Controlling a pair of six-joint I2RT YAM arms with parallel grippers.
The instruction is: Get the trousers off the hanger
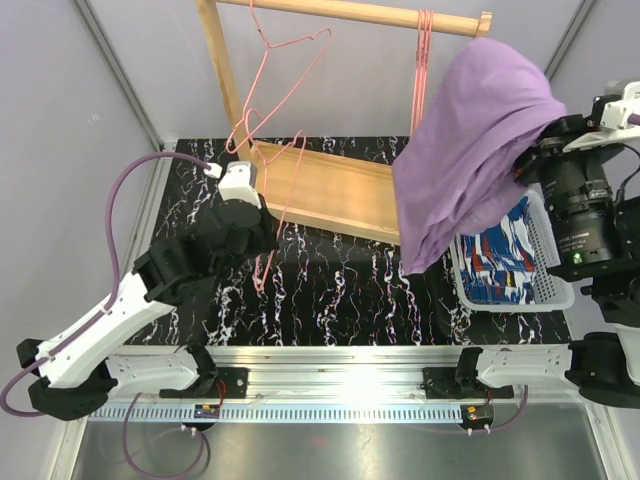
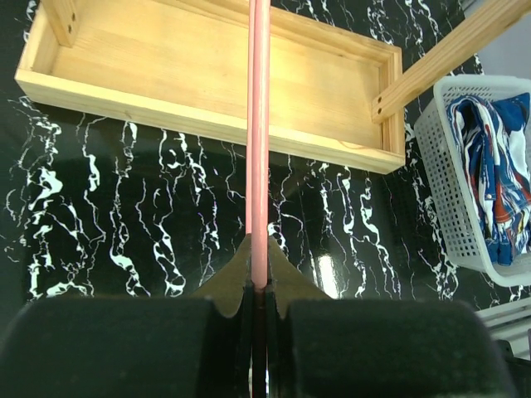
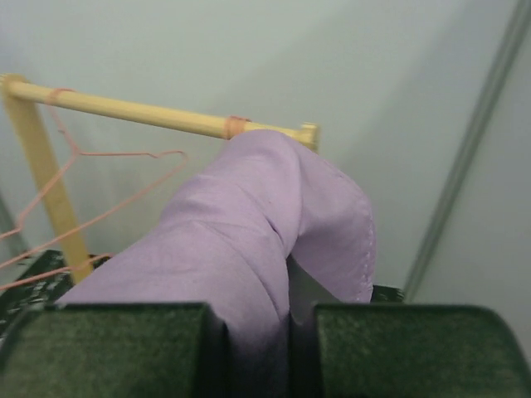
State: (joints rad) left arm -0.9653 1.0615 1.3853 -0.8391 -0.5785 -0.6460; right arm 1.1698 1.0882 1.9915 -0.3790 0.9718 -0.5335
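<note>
The lilac purple trousers [image 1: 468, 150] hang in the air at the right end of the wooden rod [image 1: 370, 13], above the basket. My right gripper [image 1: 533, 152] is shut on a fold of them, which fills the right wrist view [image 3: 249, 240] between my fingers [image 3: 259, 332]. Whether they still touch the pink hanger hooks [image 1: 424, 45] I cannot tell. The royal blue patterned trousers [image 1: 500, 262] lie in the white basket [image 1: 552, 295]. My left gripper [image 1: 262, 235] is shut on the wire of a bare pink hanger [image 1: 285, 75], seen between my fingers [image 2: 259, 278] as a straight pink wire [image 2: 258, 124].
The rack's wooden base tray [image 1: 330, 190] stands on the black marbled table [image 1: 340, 290], with an upright post [image 1: 222, 70] at the left. The basket [image 2: 448, 182] with the blue trousers [image 2: 498, 174] sits right of the tray [image 2: 207, 108]. Grey walls close in both sides.
</note>
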